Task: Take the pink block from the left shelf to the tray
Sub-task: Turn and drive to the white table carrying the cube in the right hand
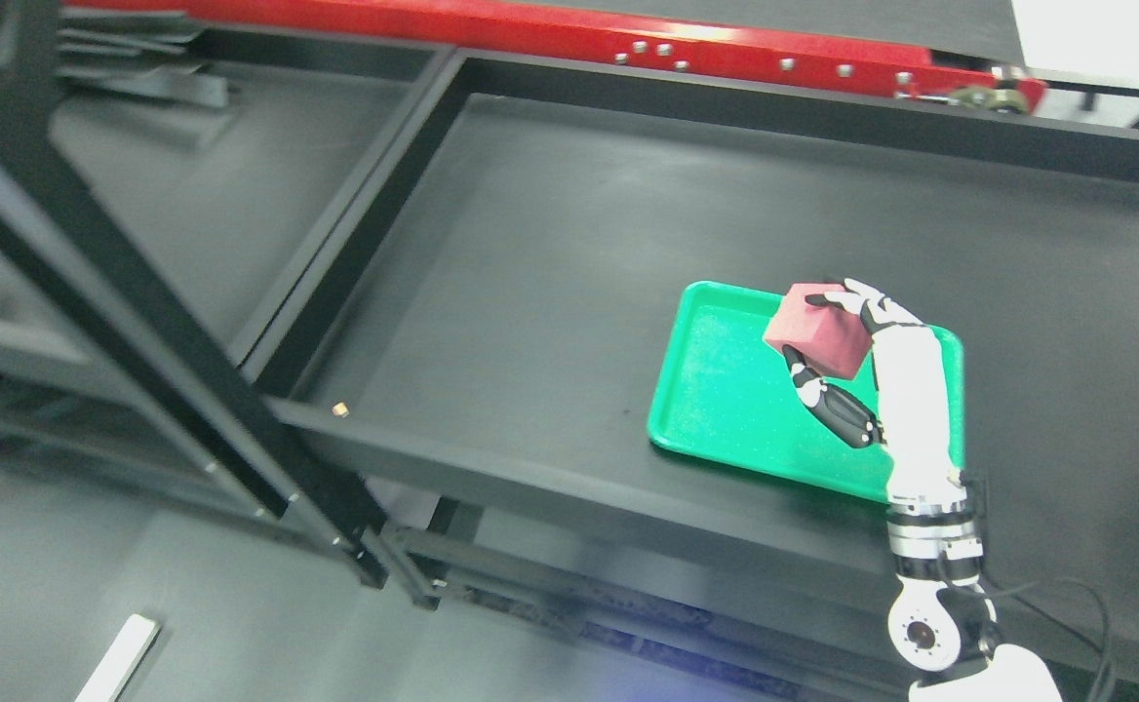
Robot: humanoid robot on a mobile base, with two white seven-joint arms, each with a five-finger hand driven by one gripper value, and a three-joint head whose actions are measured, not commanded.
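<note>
A pink block hangs above the green tray, over its right half. My right hand is shut on it, with the thumb under the block's lower left side and the fingers curled over its top right corner. The white forearm rises from the lower right of the picture. The tray lies flat on the dark shelf surface, with nothing lying in its visible part. The left arm does not show.
The shelf has a raised black rim along its front and left sides. A slanted black frame post crosses the left of the picture. A red beam runs along the back. Grey floor lies below left.
</note>
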